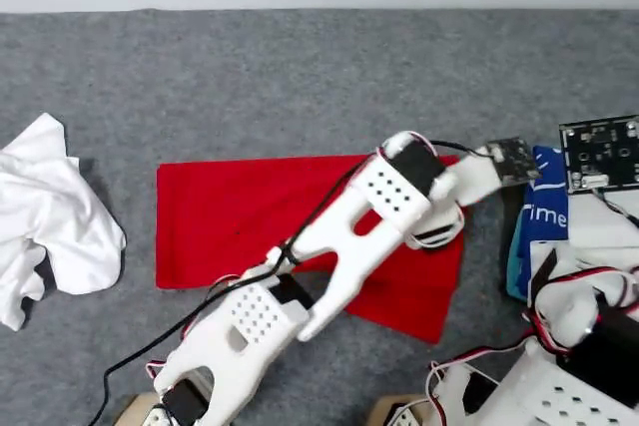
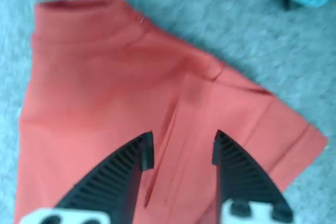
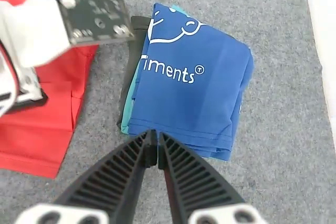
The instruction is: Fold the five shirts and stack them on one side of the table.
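A red shirt (image 1: 240,216) lies flat in the middle of the grey table. My left arm stretches across it, and my left gripper (image 2: 181,150) hangs open just above the red shirt (image 2: 105,77) near its right end, with nothing between the fingers. A folded stack stands at the right, a blue printed shirt (image 3: 191,87) on top and a teal one (image 3: 126,124) under it. My right gripper (image 3: 157,142) is shut and empty over the near edge of that blue shirt (image 1: 544,212). A crumpled white shirt (image 1: 50,212) sits at the far left.
The left arm's camera board (image 3: 92,6) hangs close to the stack's left side. Bare grey table lies just right of the stack. The right arm's body (image 1: 579,356) fills the near right corner. Bare grey table (image 1: 300,77) runs along the back.
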You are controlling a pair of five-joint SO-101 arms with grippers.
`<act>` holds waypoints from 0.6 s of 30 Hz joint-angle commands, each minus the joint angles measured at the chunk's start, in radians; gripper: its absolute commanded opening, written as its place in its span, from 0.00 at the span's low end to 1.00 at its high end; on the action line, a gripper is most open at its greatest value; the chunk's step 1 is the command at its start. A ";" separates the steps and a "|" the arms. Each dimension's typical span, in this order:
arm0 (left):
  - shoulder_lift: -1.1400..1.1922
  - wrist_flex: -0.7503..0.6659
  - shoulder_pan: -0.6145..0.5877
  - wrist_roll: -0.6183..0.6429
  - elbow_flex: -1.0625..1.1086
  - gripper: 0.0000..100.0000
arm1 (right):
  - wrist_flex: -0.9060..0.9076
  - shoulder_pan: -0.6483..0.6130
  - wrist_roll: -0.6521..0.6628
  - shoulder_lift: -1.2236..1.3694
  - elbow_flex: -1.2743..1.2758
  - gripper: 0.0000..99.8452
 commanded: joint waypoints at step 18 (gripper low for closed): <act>0.170 -0.043 0.020 -0.035 -0.062 0.13 | 0.031 0.016 -0.012 -0.010 -0.040 0.01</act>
